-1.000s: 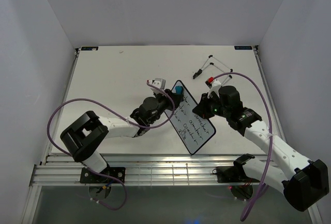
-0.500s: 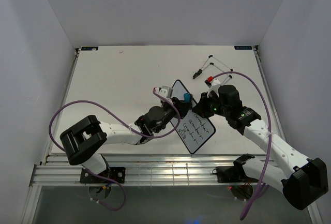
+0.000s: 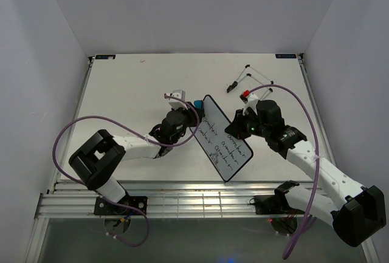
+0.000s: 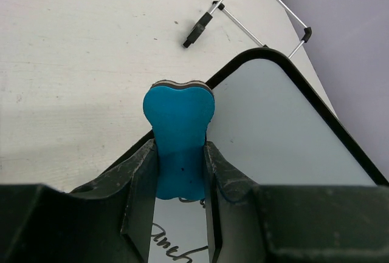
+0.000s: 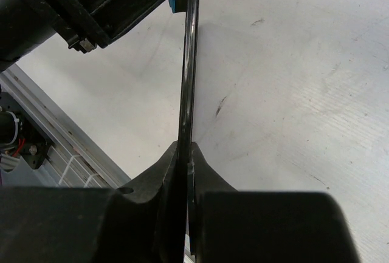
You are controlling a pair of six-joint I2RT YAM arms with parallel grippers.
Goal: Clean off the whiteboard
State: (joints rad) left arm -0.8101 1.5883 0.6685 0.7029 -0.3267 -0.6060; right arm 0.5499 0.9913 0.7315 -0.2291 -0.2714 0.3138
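The whiteboard (image 3: 223, 144) stands tilted off the table, black-framed, with black handwriting across its middle and lower part and a blank top. My right gripper (image 3: 242, 124) is shut on its right edge; in the right wrist view the whiteboard (image 5: 188, 62) runs edge-on between the closed fingers of that gripper (image 5: 184, 153). My left gripper (image 3: 194, 107) is shut on a blue eraser (image 3: 199, 104) at the board's upper left corner. In the left wrist view the eraser (image 4: 179, 132) rests against the whiteboard (image 4: 273, 129), pinched by the gripper (image 4: 180, 153).
A stand of silver rods with black joints lies on the white table behind the board, also in the left wrist view as the stand (image 4: 243, 8). White walls close in the table on three sides. A slotted metal rail (image 3: 182, 199) runs along the near edge.
My left gripper swept the eraser right and down over the board's upper part, then came back up-left to the top corner. The right gripper and the board stayed put.
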